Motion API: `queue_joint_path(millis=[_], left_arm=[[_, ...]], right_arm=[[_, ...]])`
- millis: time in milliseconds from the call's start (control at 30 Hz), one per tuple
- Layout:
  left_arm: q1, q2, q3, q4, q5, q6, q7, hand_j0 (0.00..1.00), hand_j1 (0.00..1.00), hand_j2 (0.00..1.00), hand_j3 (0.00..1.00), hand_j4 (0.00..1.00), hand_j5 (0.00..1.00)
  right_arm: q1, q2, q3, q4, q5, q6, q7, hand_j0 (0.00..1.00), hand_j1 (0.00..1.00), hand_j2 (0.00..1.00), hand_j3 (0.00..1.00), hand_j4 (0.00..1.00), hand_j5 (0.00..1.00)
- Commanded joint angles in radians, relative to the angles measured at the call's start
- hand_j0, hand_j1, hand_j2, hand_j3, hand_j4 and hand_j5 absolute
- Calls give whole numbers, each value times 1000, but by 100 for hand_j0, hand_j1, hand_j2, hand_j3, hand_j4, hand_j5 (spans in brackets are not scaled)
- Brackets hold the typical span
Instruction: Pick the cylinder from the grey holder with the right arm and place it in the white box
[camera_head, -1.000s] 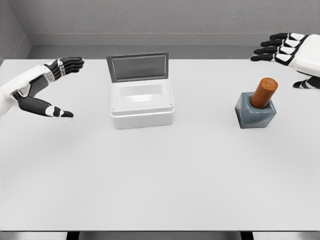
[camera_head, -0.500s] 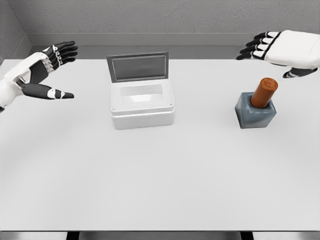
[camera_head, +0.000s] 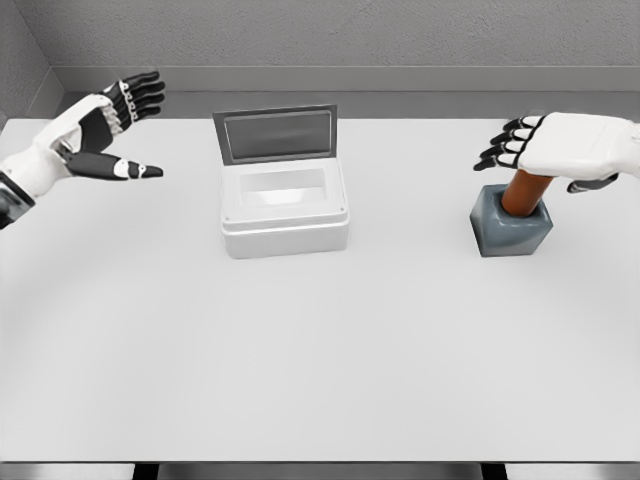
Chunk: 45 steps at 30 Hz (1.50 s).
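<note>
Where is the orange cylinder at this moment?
In the head view the orange cylinder stands in the grey holder at the table's right side, right of the white box, under the open right hand.

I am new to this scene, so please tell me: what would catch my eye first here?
The orange-brown cylinder stands out, sitting in the grey holder at the table's right, with the right hand spread just above it. At the centre back sits the white box, lid open. The left hand hovers open at far left.
</note>
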Motion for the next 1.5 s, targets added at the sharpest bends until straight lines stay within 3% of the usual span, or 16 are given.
queue_joint_path(millis=[0,200,267,600,867,1033,1200,1233,1467], left_arm=[[0,-4,-6,14,7,1,0,100,100,100,100,100,100],[-18,-18,-22,39,6,1,0,100,100,100,100,100,100],[-21,-20,-31,39,6,1,0,100,100,100,100,100,100],[-31,-38,-32,63,7,1,0,100,100,100,100,100,100],[-66,-50,-29,103,14,57,-23,100,100,100,100,100,100],[-64,-55,-29,105,8,56,-23,100,100,100,100,100,100],[-64,-55,-28,105,4,50,-23,100,100,100,100,100,100],[-64,-53,-28,105,6,51,-23,100,100,100,100,100,100],[-66,-55,-26,116,7,56,-23,100,100,100,100,100,100]], right_arm=[[0,4,18,-2,8,2,0,99,99,99,99,99,99],[0,33,34,7,54,2,0,99,99,99,99,99,99],[-2,60,32,44,74,2,0,99,99,99,99,99,99],[-14,62,34,82,91,2,0,97,97,97,97,97,97],[-14,64,34,92,106,2,0,83,83,83,83,83,83],[-14,67,35,90,105,2,0,68,68,68,68,68,68],[-14,65,35,85,106,2,0,65,65,65,65,65,65],[-14,65,35,85,105,2,0,57,57,57,57,57,57],[-15,65,34,85,103,2,0,53,53,53,53,53,53]])
